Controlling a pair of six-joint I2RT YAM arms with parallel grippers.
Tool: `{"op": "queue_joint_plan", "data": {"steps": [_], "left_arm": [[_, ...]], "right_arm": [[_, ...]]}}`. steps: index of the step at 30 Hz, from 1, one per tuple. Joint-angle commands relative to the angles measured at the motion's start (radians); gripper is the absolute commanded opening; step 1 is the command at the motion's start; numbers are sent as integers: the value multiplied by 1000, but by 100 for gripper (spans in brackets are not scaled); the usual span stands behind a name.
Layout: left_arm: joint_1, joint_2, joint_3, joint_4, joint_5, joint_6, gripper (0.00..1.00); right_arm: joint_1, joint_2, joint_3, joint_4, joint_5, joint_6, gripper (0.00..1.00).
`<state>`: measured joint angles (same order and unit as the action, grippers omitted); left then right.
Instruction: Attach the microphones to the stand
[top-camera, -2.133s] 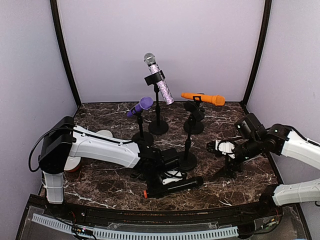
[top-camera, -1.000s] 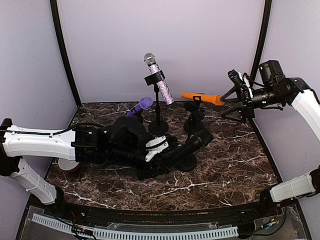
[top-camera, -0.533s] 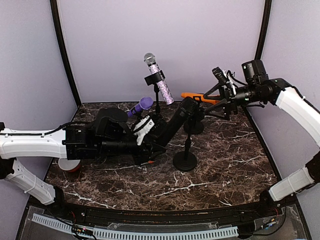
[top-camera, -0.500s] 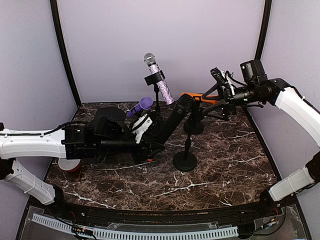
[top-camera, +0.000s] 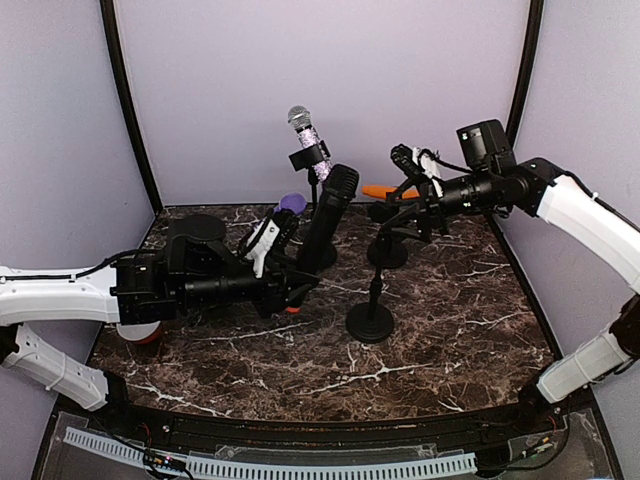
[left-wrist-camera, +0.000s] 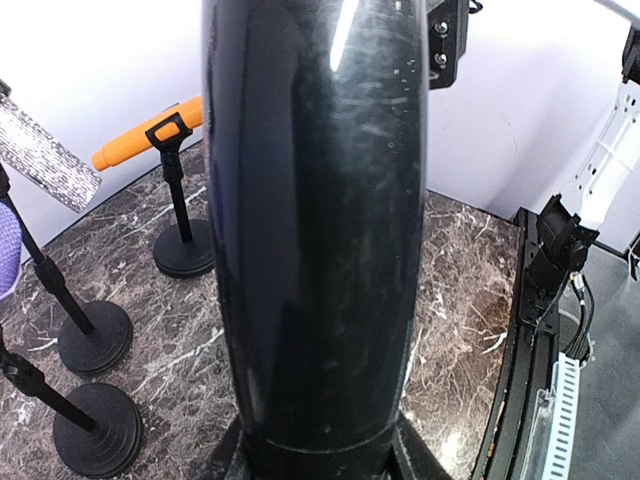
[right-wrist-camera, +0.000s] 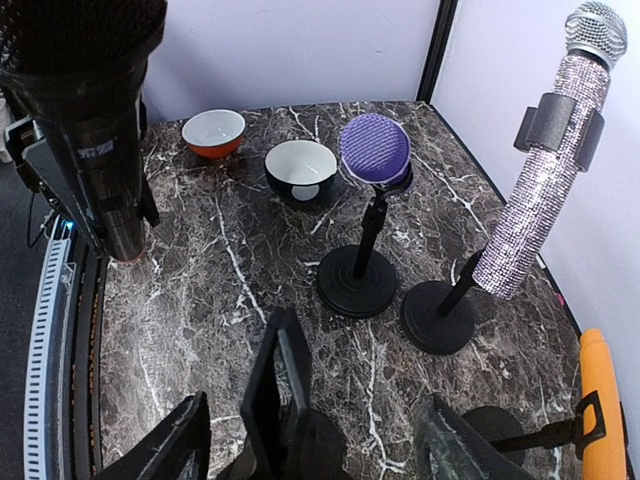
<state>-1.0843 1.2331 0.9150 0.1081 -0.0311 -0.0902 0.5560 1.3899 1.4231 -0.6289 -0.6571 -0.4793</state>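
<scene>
My left gripper (top-camera: 283, 285) is shut on the lower body of the black microphone (top-camera: 325, 215) and holds it nearly upright above the table, head up, orange end down. That microphone fills the left wrist view (left-wrist-camera: 320, 230) and shows in the right wrist view (right-wrist-camera: 90, 100). My right gripper (top-camera: 410, 185) is open, and the clip (right-wrist-camera: 285, 400) of the empty stand (top-camera: 376, 285) lies between its fingers (right-wrist-camera: 165, 445). The glittery lilac microphone (top-camera: 312, 150), the purple one (top-camera: 292, 203) and the orange one (top-camera: 380, 190) each sit in a stand.
A white-and-red bowl (right-wrist-camera: 213, 132) and a dark bowl with a white inside (right-wrist-camera: 301, 170) stand at the table's left. Round black stand bases (right-wrist-camera: 357, 281) dot the middle and back. Grey walls close the back and sides.
My left gripper has lifted the black microphone from low over the table and swung it to nearly upright. My right gripper has come in from the right to the empty stand's clip.
</scene>
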Motion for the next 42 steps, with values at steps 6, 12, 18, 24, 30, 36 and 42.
{"op": "queue_joint_plan", "data": {"steps": [6, 12, 18, 24, 30, 36, 42], "left_arm": [[7, -42, -26, 90, -7, -35, 0], [9, -57, -44, 92, -15, -37, 0], [14, -66, -57, 98, -26, -34, 0], [14, -74, -71, 105, -26, -39, 0], [14, -104, -104, 118, -39, -42, 0], [14, -121, -139, 178, -30, -44, 0], [14, -100, -120, 175, 14, -27, 0]], "right_arm": [[70, 38, 72, -14, 39, -19, 39], [111, 35, 86, -44, 44, -40, 21], [126, 59, 161, -89, -56, -45, 10], [158, 91, 196, -104, -86, -44, 5], [194, 101, 212, -125, -107, -49, 5], [203, 104, 209, -133, -94, -52, 40], [199, 104, 267, -145, -94, -33, 72]]}}
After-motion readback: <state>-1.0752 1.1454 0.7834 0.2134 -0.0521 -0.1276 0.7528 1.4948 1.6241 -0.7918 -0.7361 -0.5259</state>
